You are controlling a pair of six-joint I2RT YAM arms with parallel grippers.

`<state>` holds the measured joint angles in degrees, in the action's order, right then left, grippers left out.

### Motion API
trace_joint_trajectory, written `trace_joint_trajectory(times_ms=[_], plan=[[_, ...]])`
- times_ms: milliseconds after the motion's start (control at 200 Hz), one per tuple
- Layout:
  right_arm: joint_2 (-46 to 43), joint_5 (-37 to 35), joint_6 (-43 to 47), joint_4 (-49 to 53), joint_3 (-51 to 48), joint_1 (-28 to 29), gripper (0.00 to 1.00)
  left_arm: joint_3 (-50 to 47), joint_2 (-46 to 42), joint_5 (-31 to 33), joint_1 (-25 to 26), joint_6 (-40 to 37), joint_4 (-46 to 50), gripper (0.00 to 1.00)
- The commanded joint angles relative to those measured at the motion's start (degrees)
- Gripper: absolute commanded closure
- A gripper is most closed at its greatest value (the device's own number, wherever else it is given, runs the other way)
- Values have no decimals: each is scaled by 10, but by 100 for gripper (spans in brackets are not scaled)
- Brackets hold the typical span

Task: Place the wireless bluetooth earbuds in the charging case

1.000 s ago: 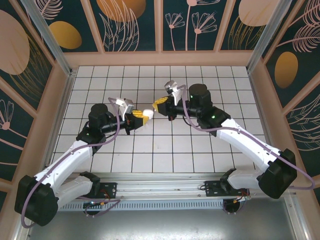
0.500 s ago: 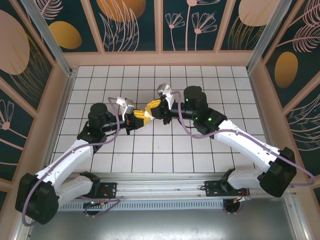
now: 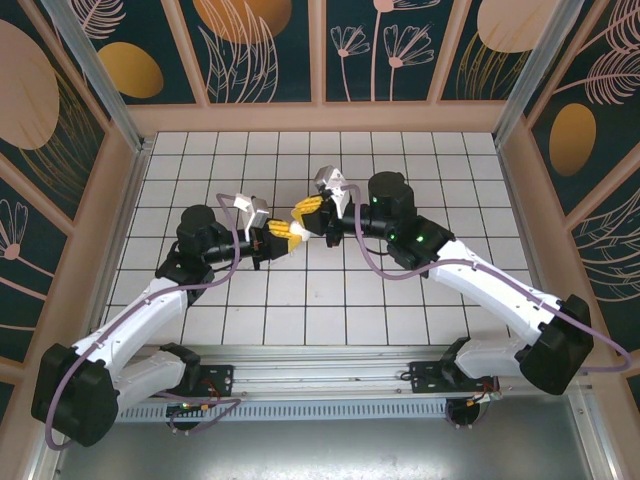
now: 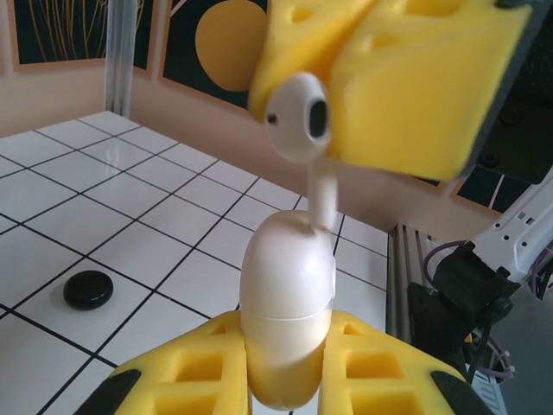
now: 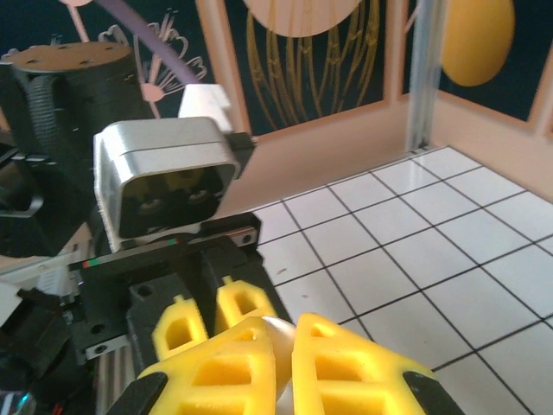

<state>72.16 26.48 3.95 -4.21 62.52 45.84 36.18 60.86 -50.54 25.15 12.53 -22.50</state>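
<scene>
So this is the insertion step, happening mid-air over the middle of the tabletop [image 3: 420,160]. The left pincer [image 3: 283,237] is clamped on the white egg-shaped charging case [image 4: 288,277], holding it upright. The right pincer [image 3: 308,212] sits at about 1 o'clock from it in the top view and is pinching a white earbud [image 4: 298,117].

From the left wrist camera the earbud is at 12 o'clock above the case, stem pointing down, tip touching the top of the case. Can't tell if it's actually in its slot yet.

My read: the next move needs a gentle straight push along the stem with the case held steady - any tilt and it probably jams or slips out of the grip.

There's also a small black roundish thing [image 4: 87,290] lying on the tiles at 9 o'clock from the case - too blurry to call.
</scene>
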Motion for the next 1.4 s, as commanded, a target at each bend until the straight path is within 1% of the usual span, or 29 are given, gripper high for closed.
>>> trace_joint_trajectory(times_ms=[0,230,315,475,721,1046,1246,1391], plan=[[-29,-33,-12,-31,-12,-6,91,20,4,13,-2,3,-8,99],[-20,30,-75,-38,-22,-8,90,37,14,42,-2,8,21,100],[-16,52,-96,-41,-26,-4,90,40,18,46,-2,13,16,100],[-8,66,-115,-16,-30,-1,90,38,22,40,-2,21,1,100],[9,65,-107,-9,-34,-13,91,38,21,15,-1,29,-20,100],[50,89,-102,-29,-19,-69,91,23,-4,-7,-2,44,-41,100],[83,107,-100,-27,7,-72,91,19,-12,-12,-2,50,-51,100],[89,122,-104,-10,24,-72,91,19,-9,1,-2,42,-38,100]])
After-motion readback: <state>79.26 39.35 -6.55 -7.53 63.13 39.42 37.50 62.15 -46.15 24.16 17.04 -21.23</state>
